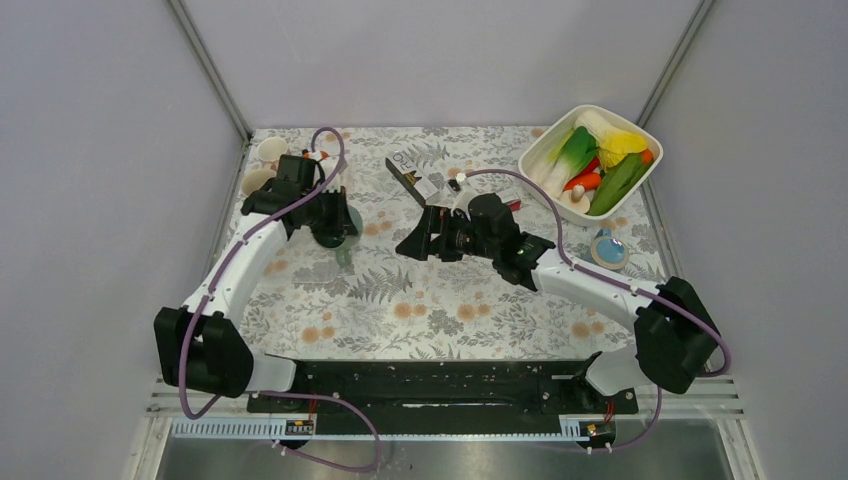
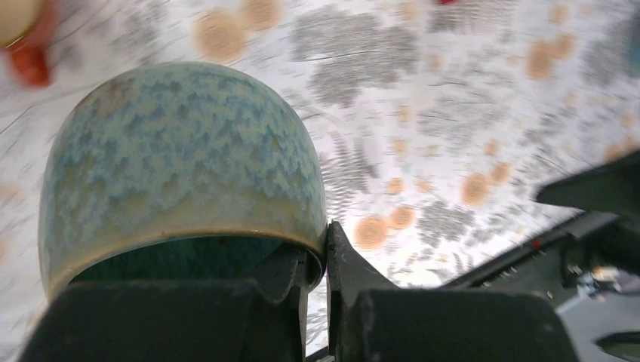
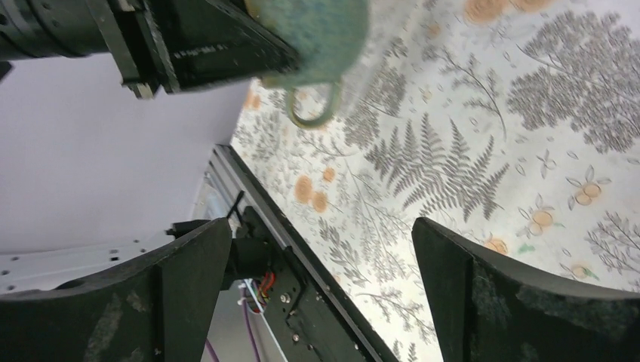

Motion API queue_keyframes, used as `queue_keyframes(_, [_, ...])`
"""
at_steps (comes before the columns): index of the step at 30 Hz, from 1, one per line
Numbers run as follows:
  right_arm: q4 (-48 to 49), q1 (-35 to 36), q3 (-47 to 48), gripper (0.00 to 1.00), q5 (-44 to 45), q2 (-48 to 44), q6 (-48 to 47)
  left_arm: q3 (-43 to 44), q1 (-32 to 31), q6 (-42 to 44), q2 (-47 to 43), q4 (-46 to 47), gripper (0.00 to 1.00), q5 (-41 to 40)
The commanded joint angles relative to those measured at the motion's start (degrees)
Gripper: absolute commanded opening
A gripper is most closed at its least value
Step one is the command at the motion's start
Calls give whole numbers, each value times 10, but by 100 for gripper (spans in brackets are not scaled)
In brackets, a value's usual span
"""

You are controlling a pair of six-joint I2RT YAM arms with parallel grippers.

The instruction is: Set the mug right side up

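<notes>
Mug of mottled blue-green glazed ceramic [image 2: 181, 166] hangs by its rim over the left half of the fern-printed table cover [image 1: 450, 310]. In the right wrist view it seems to be clear of the cloth, with its loop handle [image 3: 312, 105] pointing down. We see the black left gripper [image 2: 326, 249] clamped on that rim, one finger inside the mouth and one outside on the wall. The mouth faces back toward the wrist, so we judge the mug not yet upright.

The black right gripper [image 3: 321, 234] is spread wide with nothing between its fingers, aimed at the mug from mid-table.

Our worry is the grip: it is a thin pinch on smooth glaze, off to one side of the mug's weight. As the wrist rolls, the mug could pivot between the fingers or slip out and drop. Letting go before the base is level on the cloth could tip it back over.
</notes>
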Motion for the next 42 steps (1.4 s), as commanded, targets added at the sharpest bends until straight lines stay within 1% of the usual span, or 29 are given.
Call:
queue_keyframes(1, [-28,4,18,99,7,3,-24,-24,59,-15,-43,44,0,-117])
queue_keyframes(5, [-33,4,11,99,21,1,-34,-29,104,-96,-30,59,0,-114])
queue_keyframes(7, [-34,5,4,99,26,-3,-38,-14,118,-135,1,56,0,-113])
queue_keyframes(10, [-47,4,-5,99,39,-15,-49,11,139,-168,50,37,0,-104])
queue_keyframes(13, [-67,4,-10,99,59,-29,-63,26,144,-188,94,19,0,-75])
queue_keyframes(16, [-76,4,-14,99,72,-40,-73,32,145,-201,118,14,0,-75])
queue_keyframes(21, [-82,4,-19,99,87,-50,-82,54,148,-206,151,13,0,-57])
queue_keyframes(25, [-118,4,-16,99,95,-54,-96,78,149,-204,193,2,0,-27])
queue_keyframes(26, [-126,4,-16,99,98,-57,-100,83,150,-203,201,-1,6,-21])
queue_keyframes(27, [-131,4,-15,100,102,-60,-103,86,151,-204,209,-2,13,-17])
queue_keyframes(29, [-147,4,-13,99,109,-68,-115,88,152,-203,216,-2,31,-13])
queue_keyframes(30, [-156,4,-12,99,115,-73,-121,90,153,-202,217,-2,37,-13])
queue_keyframes(32, [-182,4,-8,99,133,-85,-137,91,154,-199,214,-2,47,-15])
queue_keyframes(34, [-211,1,-3,99,156,-102,-163,91,158,-196,207,-2,51,-19])
queue_keyframes(36, [-254,-4,6,99,196,-121,-193,92,159,-191,194,-2,59,-18])
queue_keyframes(39, [-369,-19,33,99,285,-144,-235,91,160,-184,163,-2,67,-16])
queue_keyframes(41, [-435,-52,46,99,340,-152,-241,88,159,-179,135,0,73,-10])
queue_keyframes(42, [-459,-92,46,99,354,-156,-236,85,160,-177,120,3,76,-3])
